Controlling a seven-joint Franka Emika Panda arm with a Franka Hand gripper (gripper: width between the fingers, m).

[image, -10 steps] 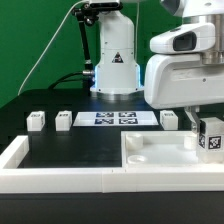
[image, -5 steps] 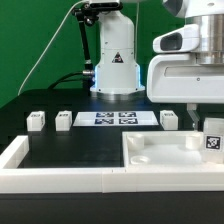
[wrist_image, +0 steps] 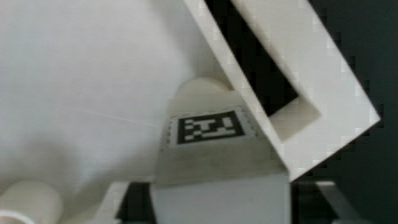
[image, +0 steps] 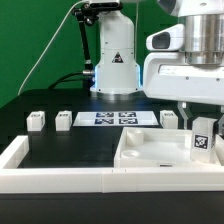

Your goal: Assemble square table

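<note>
The gripper hangs at the exterior view's right, under the arm's bulky white wrist. Its jaws are closed in on a leg, gripping it by the upper end. The leg's tag faces the camera, and it hangs close to upright, with a slight tilt. Its lower end is over the right part of the top, inside the raised rim. Whether it touches the floor of the top cannot be told from either view.

The top lies low in the exterior view's right half, against the wall that edges the black worktop.

In the wrist view the leg fills the middle, with its tag sharp on the near face. It runs away from the camera toward the pale inner surface of the top. The rim (a thick white band) passes just beside it. The fingers are barely in shot there.

Three loose legs stand in a row across the middle of the exterior view. Two are at the left and one is right of the marker board. The board lies flat between them, in front of the arm base.
</note>
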